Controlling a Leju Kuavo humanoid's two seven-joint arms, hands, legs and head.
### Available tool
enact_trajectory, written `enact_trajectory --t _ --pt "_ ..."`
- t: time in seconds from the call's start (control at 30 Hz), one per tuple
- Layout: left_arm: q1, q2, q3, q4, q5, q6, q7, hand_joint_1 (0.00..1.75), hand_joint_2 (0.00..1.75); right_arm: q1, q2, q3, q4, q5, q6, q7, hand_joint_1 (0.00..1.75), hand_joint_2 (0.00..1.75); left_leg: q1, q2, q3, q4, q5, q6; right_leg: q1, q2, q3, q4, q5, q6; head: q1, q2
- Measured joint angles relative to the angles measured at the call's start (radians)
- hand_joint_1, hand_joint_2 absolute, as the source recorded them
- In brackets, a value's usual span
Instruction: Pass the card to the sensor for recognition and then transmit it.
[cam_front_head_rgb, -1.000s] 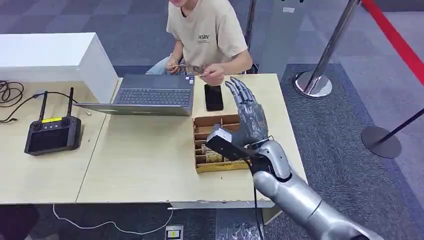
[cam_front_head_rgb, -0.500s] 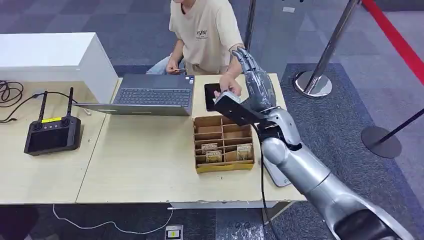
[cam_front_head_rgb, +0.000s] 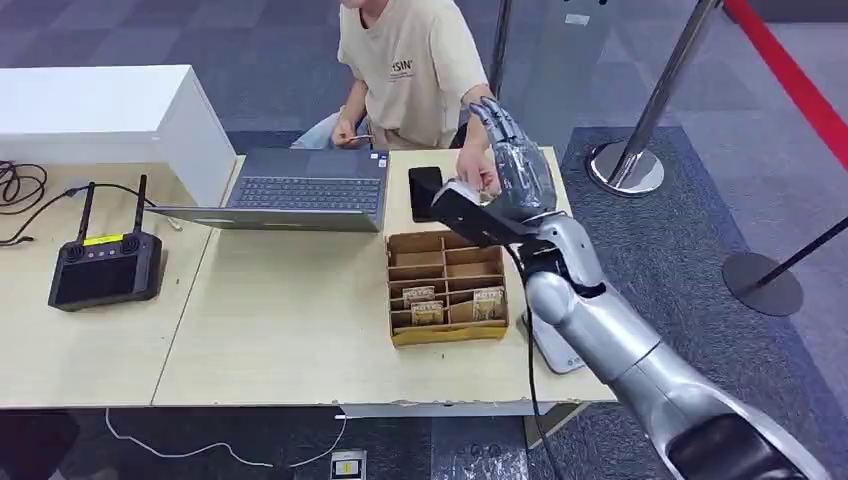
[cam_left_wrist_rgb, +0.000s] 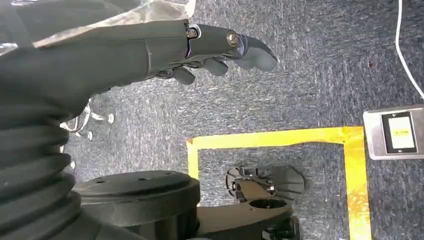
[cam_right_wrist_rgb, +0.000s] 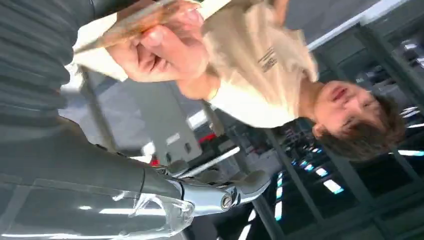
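Right hand (cam_front_head_rgb: 517, 172) raised over the table (cam_front_head_rgb: 300, 320), fingers (cam_front_head_rgb: 497, 118) spread; person's hand (cam_right_wrist_rgb: 160, 47) pinches the card (cam_right_wrist_rgb: 131, 20) just beside them. Left hand (cam_left_wrist_rgb: 200, 47) fingers loosely spread.

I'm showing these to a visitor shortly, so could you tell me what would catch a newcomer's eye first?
The silver right hand stands raised at the table's far edge, meeting a seated person's hand beside a black phone. The right wrist view shows that person's hand gripping a card. Nearer, a compartmented cardboard box sits on the table.
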Motion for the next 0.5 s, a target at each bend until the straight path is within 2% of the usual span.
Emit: enact_trajectory --t 0.17,0.37,0.4,0.43,0.5 --pt "-0.002 -0.001 -0.008 0.0 -0.001 -0.003 0.005 0.0 1.75 -0.013 -0.005 0.018 0.041 0.116 -0.01 0.032 0.0 1.75 0.0 0.0 0.0 0.0 0.0 0.0 0.0 0.0 0.0 0.0 0.0 0.0 0.0 0.0" --pt "-0.001 -0.001 -0.011 0.0 -0.001 -0.008 0.004 0.0 1.75 0.0 -0.013 0.038 0.066 0.156 -0.032 0.055 0.0 1.75 0.0 0.0 0.0 0.0 0.0 0.0 0.0 0.0 0.0 0.0 0.0 0.0 0.0 0.0" --pt "-0.001 -0.001 -0.011 0.0 -0.001 -0.009 0.002 0.0 1.75 0.002 -0.015 0.04 0.068 0.157 -0.037 0.055 0.05 1.75 0.0 0.0 0.0 0.0 0.0 0.0 0.0 0.0 0.0 0.0 0.0 0.0 0.0 0.0" --pt "-0.001 -0.001 -0.012 0.0 -0.002 -0.009 0.001 0.0 1.75 0.003 -0.016 0.04 0.07 0.157 -0.038 0.055 1.75 1.75 0.0 0.0 0.0 0.0 0.0 0.0 0.0 0.0 0.0 0.0 0.0 0.0 0.0 0.0" --pt "-0.002 0.0 -0.013 0.0 -0.003 -0.009 0.0 0.0 1.75 0.004 -0.018 0.041 0.073 0.157 -0.037 0.055 1.75 1.75 0.0 0.0 0.0 0.0 0.0 0.0 0.0 0.0 0.0 0.0 0.0 0.0 0.0 0.0"
